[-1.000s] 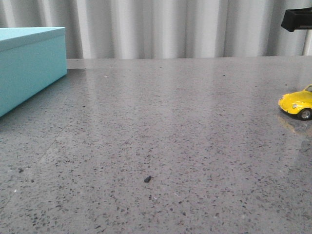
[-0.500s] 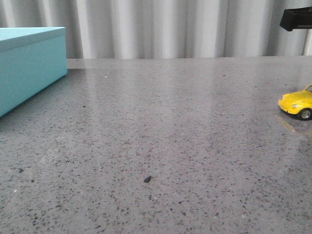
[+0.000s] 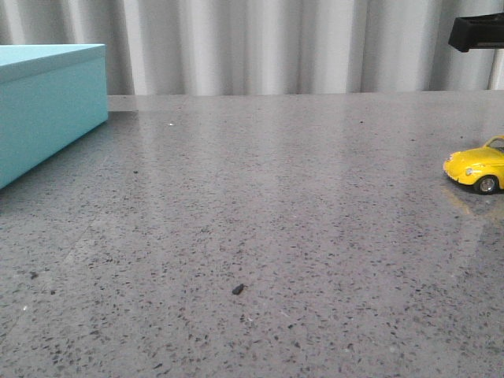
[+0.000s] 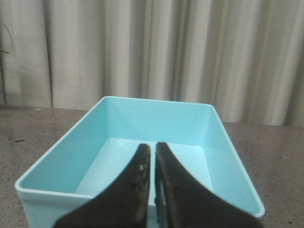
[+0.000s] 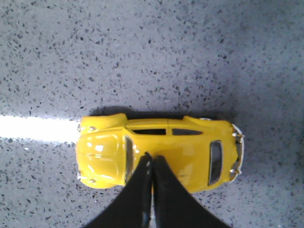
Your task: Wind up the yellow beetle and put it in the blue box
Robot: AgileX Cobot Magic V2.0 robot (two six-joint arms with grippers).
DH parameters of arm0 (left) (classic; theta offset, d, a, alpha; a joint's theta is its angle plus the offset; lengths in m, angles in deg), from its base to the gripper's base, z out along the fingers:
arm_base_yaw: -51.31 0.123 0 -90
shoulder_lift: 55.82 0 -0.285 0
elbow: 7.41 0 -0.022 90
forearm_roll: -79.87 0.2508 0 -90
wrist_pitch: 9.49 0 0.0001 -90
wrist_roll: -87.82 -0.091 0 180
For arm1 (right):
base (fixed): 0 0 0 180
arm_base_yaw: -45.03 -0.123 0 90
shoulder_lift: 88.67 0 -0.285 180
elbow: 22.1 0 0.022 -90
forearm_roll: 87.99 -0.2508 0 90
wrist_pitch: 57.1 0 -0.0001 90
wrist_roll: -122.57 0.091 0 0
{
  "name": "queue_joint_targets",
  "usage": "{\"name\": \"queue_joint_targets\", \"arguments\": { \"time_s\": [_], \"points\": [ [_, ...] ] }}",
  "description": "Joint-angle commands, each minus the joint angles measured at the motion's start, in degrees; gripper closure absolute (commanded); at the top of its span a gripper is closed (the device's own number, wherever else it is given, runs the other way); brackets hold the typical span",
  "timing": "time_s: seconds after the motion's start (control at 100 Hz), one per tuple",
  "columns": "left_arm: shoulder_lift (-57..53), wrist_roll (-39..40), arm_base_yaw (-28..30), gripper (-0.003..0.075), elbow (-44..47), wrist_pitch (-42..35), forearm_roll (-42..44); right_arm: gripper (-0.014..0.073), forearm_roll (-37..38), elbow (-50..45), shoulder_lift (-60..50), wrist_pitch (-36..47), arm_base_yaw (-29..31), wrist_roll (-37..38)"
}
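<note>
The yellow beetle [image 3: 476,170] stands on its wheels at the right edge of the front view, nose to the left. From above in the right wrist view the beetle [image 5: 190,147] lies under my right gripper [image 5: 151,156], which is shut, its tips over the roof just behind the windscreen; I cannot tell if they touch it. The blue box [image 3: 47,110] stands at the far left. In the left wrist view the blue box [image 4: 156,116] is open with no lid on it and nothing inside. My left gripper [image 4: 153,146] is shut and empty above the box's near wall.
The grey speckled table [image 3: 276,197] runs back to a pale pleated curtain [image 3: 260,47]. A small dark crumb [image 3: 238,289] lies near the front. A black part of the right arm [image 3: 476,33] shows at the top right.
The beetle has shifted a little to the left on the table. The black arm part at the top right has moved left with it. The box has not moved.
</note>
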Motion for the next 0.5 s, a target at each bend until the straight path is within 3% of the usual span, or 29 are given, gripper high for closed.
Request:
{"name": "queue_joint_targets", "arguments": {
  "time_s": [0.0,0.29,0.49],
  "points": [
    [1.2,0.5,0.0,0.0741,-1.9,-3.9,-0.6,0.0635,2.2,0.9,-0.4,1.2,0.2,-0.4],
    [1.2,0.5,0.0,0.0741,-1.9,-3.9,-0.6,0.0635,3.2,0.2,0.4,0.2,5.2,-0.4],
    [1.2,0.5,0.0,0.0741,-1.9,-3.9,-0.6,0.0635,7.9,0.2,2.0,-0.9,8.7,-0.4]
  ]
}}
